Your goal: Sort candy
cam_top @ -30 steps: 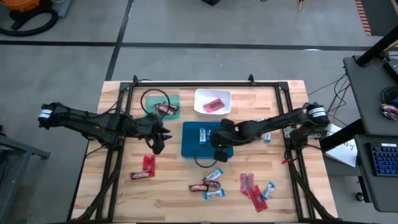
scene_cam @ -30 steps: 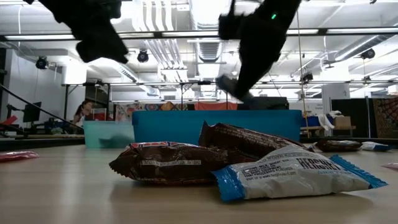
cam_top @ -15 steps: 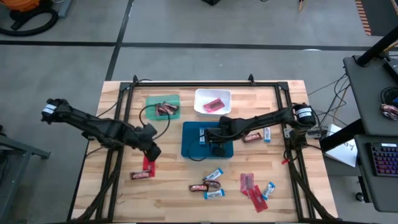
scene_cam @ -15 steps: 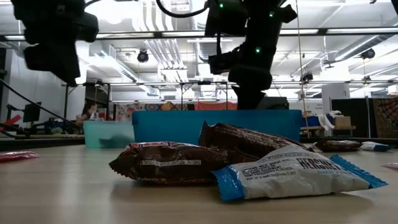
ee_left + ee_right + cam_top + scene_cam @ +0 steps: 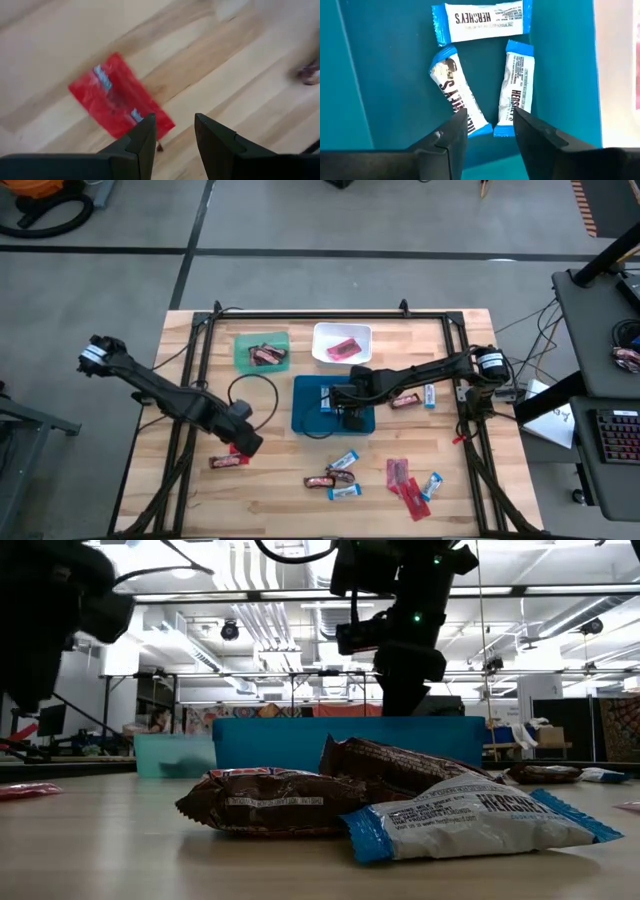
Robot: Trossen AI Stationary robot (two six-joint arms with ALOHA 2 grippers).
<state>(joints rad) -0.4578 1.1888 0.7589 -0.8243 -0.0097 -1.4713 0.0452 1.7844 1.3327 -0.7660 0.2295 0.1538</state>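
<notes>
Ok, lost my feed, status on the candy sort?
Left gripper open over red packet. Right gripper open, empty, above blue tray with three bars. Nothing in the way.

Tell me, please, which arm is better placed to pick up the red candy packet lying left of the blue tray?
The left: its open hand hovers directly over the red packet, while the right hand is over the blue tray.

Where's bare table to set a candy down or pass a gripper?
Free: front-left corner, forward of the red packets; strip right of the white tray. Crowded: front centre-right candy cluster, and the blue tray under the right gripper.
</notes>
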